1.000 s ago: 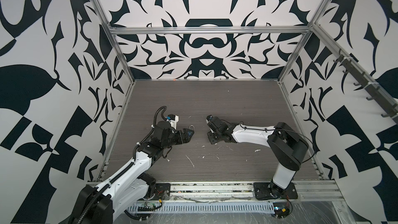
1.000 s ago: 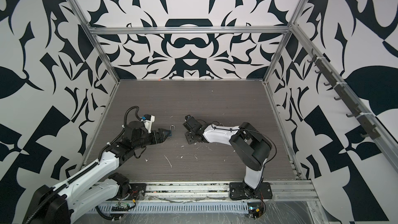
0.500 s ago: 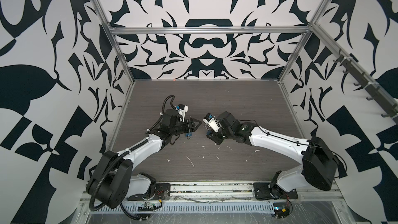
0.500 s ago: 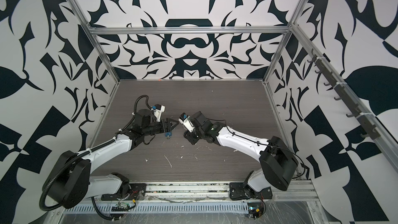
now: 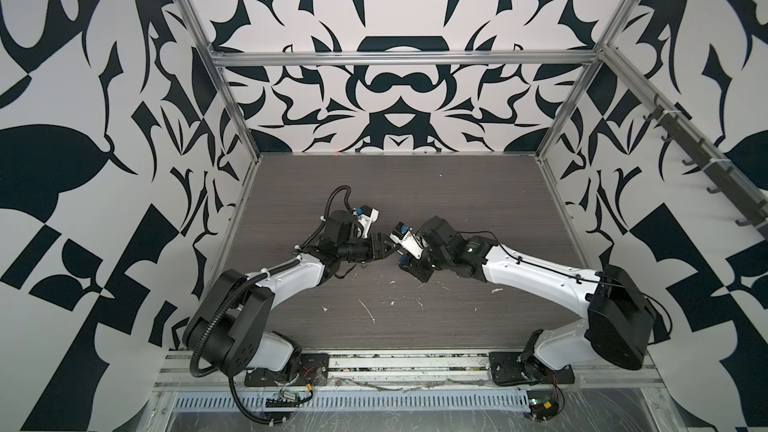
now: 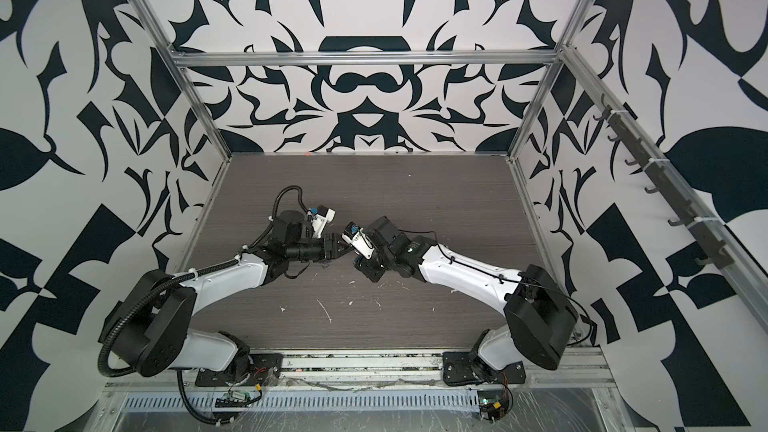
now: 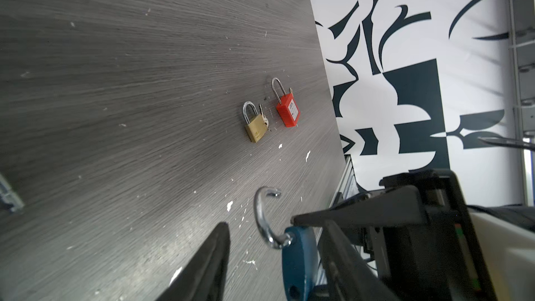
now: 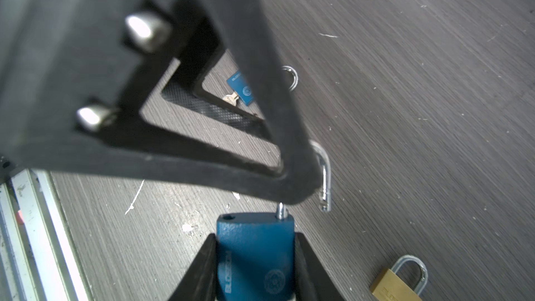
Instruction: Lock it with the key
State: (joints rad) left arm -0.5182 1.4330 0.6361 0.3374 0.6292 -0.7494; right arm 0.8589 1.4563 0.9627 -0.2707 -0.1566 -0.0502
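Note:
My right gripper (image 8: 254,237) is shut on the body of a blue padlock (image 8: 254,262) and holds it above the table. Its silver shackle (image 8: 324,175) is swung open, and its free end hangs clear of the hole in the body. My left gripper (image 7: 278,256) stands open around that shackle (image 7: 262,221), with one finger (image 7: 211,262) apart from it and the other next to the blue body (image 7: 298,259). In both top views the two grippers (image 5: 386,248) (image 5: 402,261) meet tip to tip mid-table. No key shows in the held lock.
On the table lie a brass padlock (image 7: 254,128) with a key beside it, a red padlock (image 7: 287,111), and a second blue padlock (image 8: 240,86) with a key (image 8: 231,99) in it. White flecks dot the wood. Patterned walls and an aluminium rail (image 8: 26,227) border the table.
The left gripper has moved right to meet the right gripper, which has risen and tilted over the middle of the table. The left gripper's jaws have narrowed around the shackle. The right grip on the blue padlock is unchanged.

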